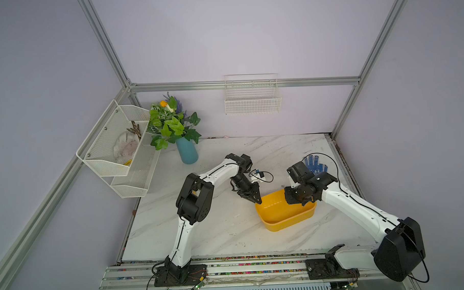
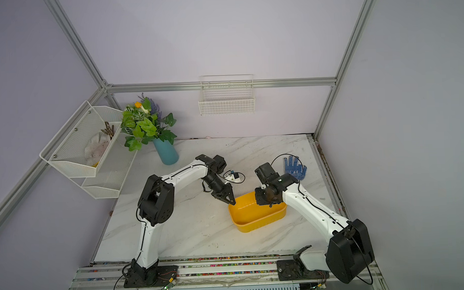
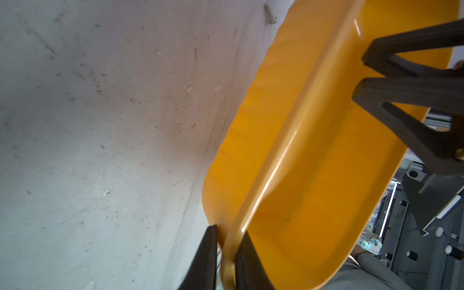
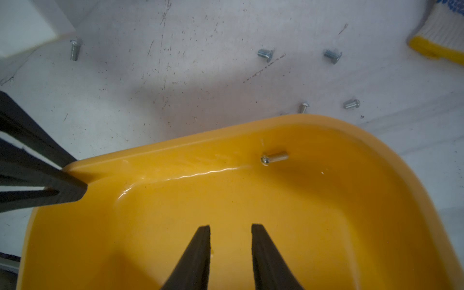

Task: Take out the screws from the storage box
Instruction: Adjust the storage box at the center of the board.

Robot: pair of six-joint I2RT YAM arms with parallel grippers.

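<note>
Left wrist view: the left pincer (image 3: 227,233) is seen clamped on the far-left rim of the storage box (image 3: 313,175). The right pincer (image 4: 230,226) is held slightly open above the box floor, nothing gripped. One screw (image 4: 275,158) is seen inside by the far wall; five screws (image 4: 265,54) are scattered just beyond on the scuffed white marble worktop (image 1: 215,231), which is walled in lilac. Open marble is found to the box's left. Print on the glove (image 1: 315,164) cannot be read.

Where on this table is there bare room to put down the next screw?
Bare: the table in front of the storage box toward the near rail, and the far strip between vase and glove. Crowded: behind the box, where screws lie scattered.
</note>
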